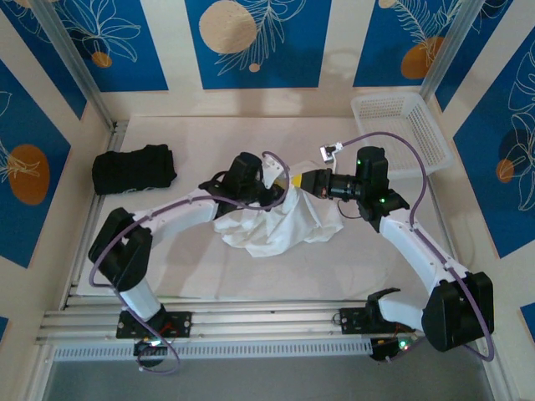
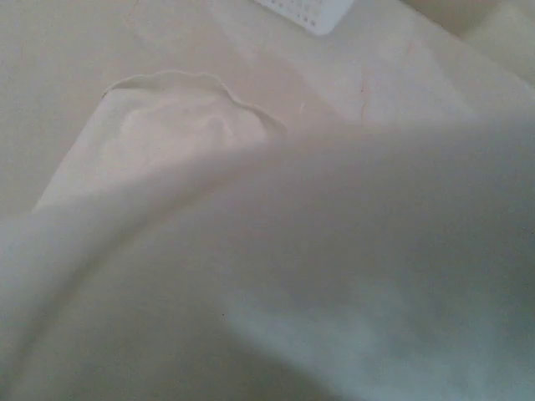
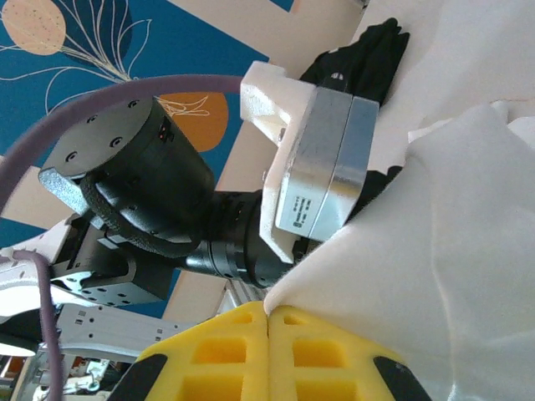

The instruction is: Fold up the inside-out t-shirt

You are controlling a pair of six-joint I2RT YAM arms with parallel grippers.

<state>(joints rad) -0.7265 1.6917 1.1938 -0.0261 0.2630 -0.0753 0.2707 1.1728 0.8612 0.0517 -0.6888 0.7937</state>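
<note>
White inside-out t-shirt bunched mid-table, raised between my two arms. The right gripper is pinched tight on a cloth fold. The left gripper (facing it closely) has its fingers closing on another edge, likely so I can spread the shirt flat.

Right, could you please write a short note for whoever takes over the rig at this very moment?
Right gripper: shut on the white t-shirt, at its edge.
Left gripper: beside it at the same raised cloth, fingers hidden, grip unconfirmed.
The t-shirt is bunched mid-table, draped below the grippers.
Black garment lies far left, basket far right.
Done: no fold yet.
Left: spread it flat, then fold.
</note>
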